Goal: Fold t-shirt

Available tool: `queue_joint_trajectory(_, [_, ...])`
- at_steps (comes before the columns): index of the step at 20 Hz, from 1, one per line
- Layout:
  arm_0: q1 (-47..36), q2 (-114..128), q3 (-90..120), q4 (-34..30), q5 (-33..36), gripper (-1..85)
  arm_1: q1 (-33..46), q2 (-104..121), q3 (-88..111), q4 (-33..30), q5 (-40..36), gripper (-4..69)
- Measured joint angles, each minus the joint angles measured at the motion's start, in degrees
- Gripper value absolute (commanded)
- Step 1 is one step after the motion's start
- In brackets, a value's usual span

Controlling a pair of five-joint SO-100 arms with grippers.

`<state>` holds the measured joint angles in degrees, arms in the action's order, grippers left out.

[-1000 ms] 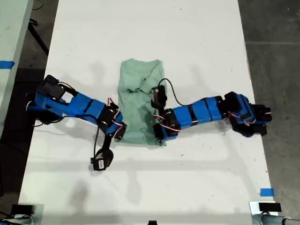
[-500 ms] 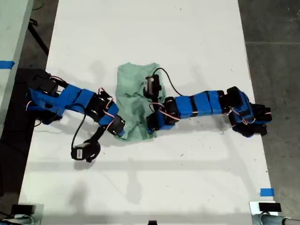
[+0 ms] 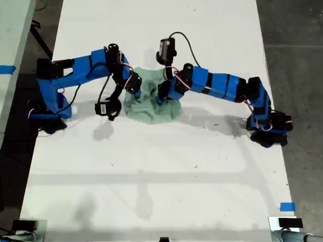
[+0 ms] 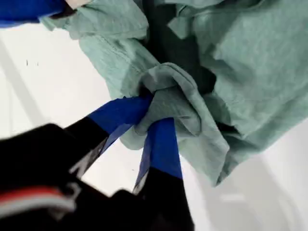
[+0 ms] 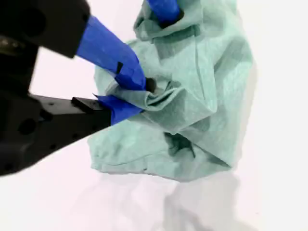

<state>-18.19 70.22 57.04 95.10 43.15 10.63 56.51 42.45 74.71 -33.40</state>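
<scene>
My first claw [image 4: 147, 120] is closed on a bunched fold of the t-shirt [image 4: 240, 72], blue fingers [image 4: 163, 144] pinching the cloth from either side. My second claw [image 5: 122, 91] is likewise clamped on a gathered edge of the same shirt. In the exterior view both arms meet over the crumpled pale green t-shirt [image 3: 151, 108], which lies heaped on the white worktop [image 3: 161, 176] near its middle, partly lifted.

A long white table [image 3: 166, 191] stands on a grey concrete floor [image 3: 295, 35], with blue tape [image 3: 287, 206] near its lower corner on the exterior view's right.
</scene>
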Motion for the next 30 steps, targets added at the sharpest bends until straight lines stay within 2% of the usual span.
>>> queue_joint_trajectory(5, [-12.48,-3.43,0.0,-2.29,3.16,-0.1,7.47,0.0,0.0,-3.52,-4.75,-1.3])
queue_joint_trajectory(11, [-16.26,-6.15,0.0,-6.06,3.52,0.0,12.39,-2.9,0.0,-10.2,-7.03,-1.6])
queue_joint_trajectory(12, [-16.61,-6.77,0.0,-6.77,3.52,2.9,13.18,-4.04,0.0,-11.25,-7.12,-1.8])
queue_joint_trajectory(13, [-17.14,-7.29,0.0,-7.38,3.52,16.8,13.89,-4.92,0.0,-11.87,-7.21,4.0])
queue_joint_trajectory(14, [-17.67,-8.35,0.0,-8.17,3.34,24.3,14.59,-6.06,0.0,-12.22,-7.21,21.6])
queue_joint_trajectory(15, [-18.37,-9.05,0.0,-9.05,3.08,25.8,15.29,-7.21,0.0,-12.39,-7.21,27.1])
queue_joint_trajectory(16, [-19.16,-9.4,0.0,-9.23,2.64,27.5,16.26,-8.0,0.0,-12.39,-7.21,37.6])
queue_joint_trajectory(19, [-22.06,-9.76,0.0,-9.58,1.76,28.5,20.65,-8.0,0.09,-10.72,-7.91,29.5])
queue_joint_trajectory(27, [-28.21,14.33,6.77,-4.57,1.41,25.2,29.97,9.14,2.55,3.34,-12.92,22.3])
queue_joint_trajectory(29, [-28.12,23.29,15.21,-4.92,1.14,19.2,31.03,17.67,9.49,5.71,-13.54,21.5])
queue_joint_trajectory(30, [-27.95,28.56,20.65,-5.98,0.7,12.2,31.03,22.24,14.33,5.71,-13.71,21.1])
